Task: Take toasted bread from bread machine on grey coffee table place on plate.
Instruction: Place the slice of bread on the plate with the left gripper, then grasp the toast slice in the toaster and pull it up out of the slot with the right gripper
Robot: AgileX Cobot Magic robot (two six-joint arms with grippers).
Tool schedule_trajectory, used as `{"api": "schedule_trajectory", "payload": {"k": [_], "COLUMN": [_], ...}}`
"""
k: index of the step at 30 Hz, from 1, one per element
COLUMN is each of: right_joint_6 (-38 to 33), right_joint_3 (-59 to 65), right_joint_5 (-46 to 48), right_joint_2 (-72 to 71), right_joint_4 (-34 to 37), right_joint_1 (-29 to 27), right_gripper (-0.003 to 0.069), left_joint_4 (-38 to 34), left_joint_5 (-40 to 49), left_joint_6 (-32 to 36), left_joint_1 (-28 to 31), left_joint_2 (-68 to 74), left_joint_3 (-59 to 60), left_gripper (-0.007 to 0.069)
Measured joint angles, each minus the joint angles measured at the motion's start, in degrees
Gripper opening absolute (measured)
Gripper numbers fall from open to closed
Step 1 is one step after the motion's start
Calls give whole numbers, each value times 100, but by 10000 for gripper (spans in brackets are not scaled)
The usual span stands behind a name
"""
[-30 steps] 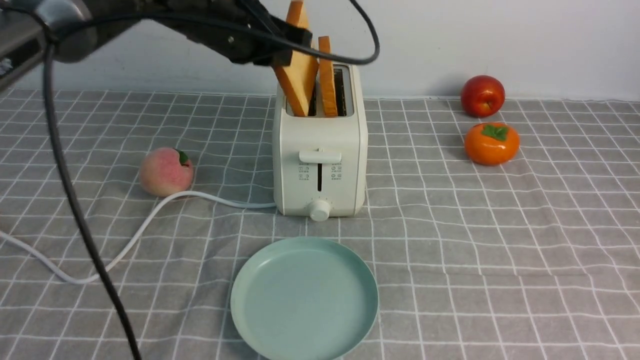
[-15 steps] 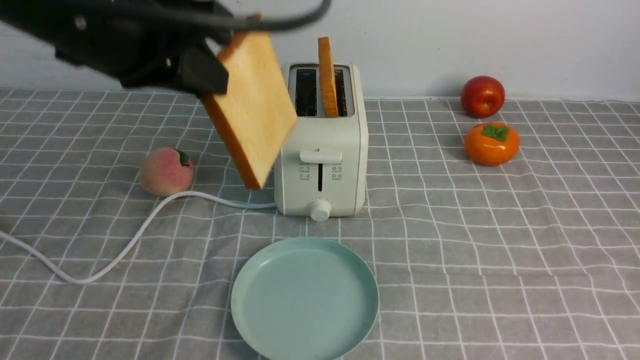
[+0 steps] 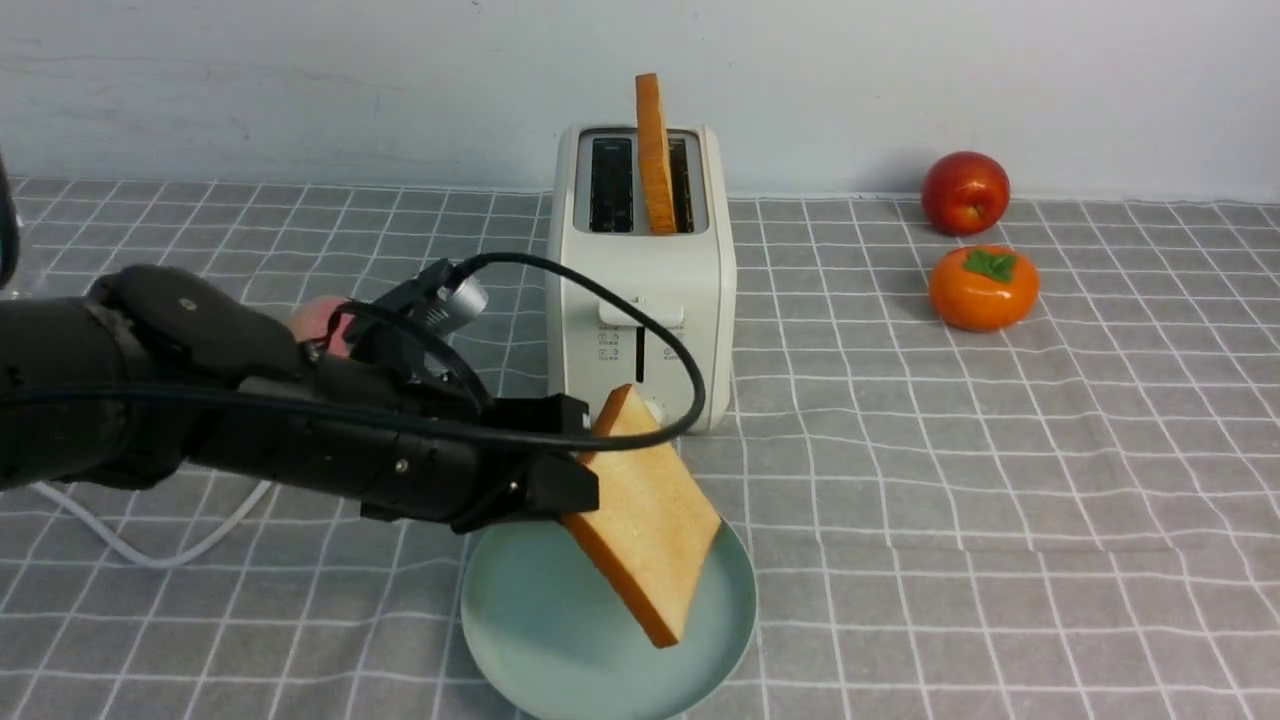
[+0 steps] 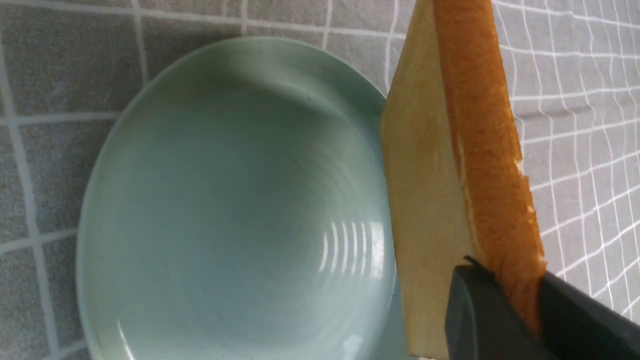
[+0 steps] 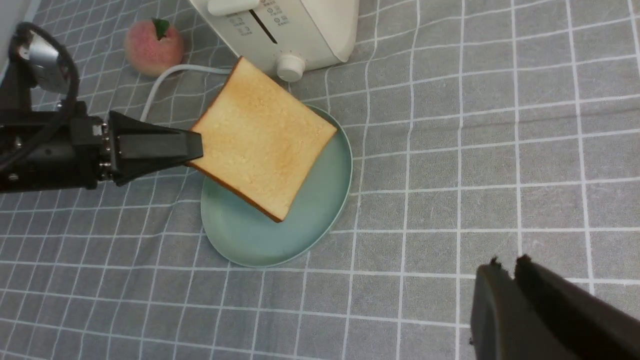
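My left gripper point(image 3: 578, 455) is shut on one corner of a slice of toasted bread point(image 3: 645, 520), golden with a brown crust. The slice hangs tilted just above the mint-green plate point(image 3: 520, 640), over its right half, and does not touch it. In the left wrist view the black fingers point(image 4: 475, 310) pinch the toasted bread's crust point(image 4: 480, 150) beside the plate point(image 4: 225, 200). A second slice point(image 3: 652, 150) stands upright in the right slot of the cream bread machine point(image 3: 640, 290) on the grey coffee table point(image 3: 1000, 450). My right gripper point(image 5: 507, 262) is shut and empty, hovering above the cloth to the plate's right.
A peach point(image 3: 320, 315) sits left of the toaster, mostly hidden behind my left arm. The white cord point(image 3: 150, 550) loops across the cloth at the left. A red apple point(image 3: 965, 190) and an orange persimmon point(image 3: 983, 287) sit at the back right.
My left arm lifted one slice out of the toaster's left slot and carried it down and forward to just above the plate. The other slice stayed in its slot.
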Motion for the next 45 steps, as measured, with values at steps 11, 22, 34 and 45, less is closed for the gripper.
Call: {"api": "schedule_trajectory", "payload": {"k": [11,22,34,45], "right_joint_6": [3,-141,487,724], "right_joint_3": [-423,-2805,-5683,-9378], "right_joint_5": [-469,544,573,571], "right_joint_2": [104,2308,6079,9370], "right_joint_4": [49,189,-974,-2324], "right_joint_1": [0,14,1808,2677], "right_gripper": [78,132,267,563], "left_joint_4": [1482,5372,6783,6415], "left_joint_5": [-86,744,1043,1220], "left_joint_6": [-239,-3557,-4997,-5075], "left_joint_1": [0,0,4,4], "left_joint_2": [218,-1156,-3829,-6156], "left_joint_3": [7,7,337,1653], "left_gripper": [435,179,-14,-14]}}
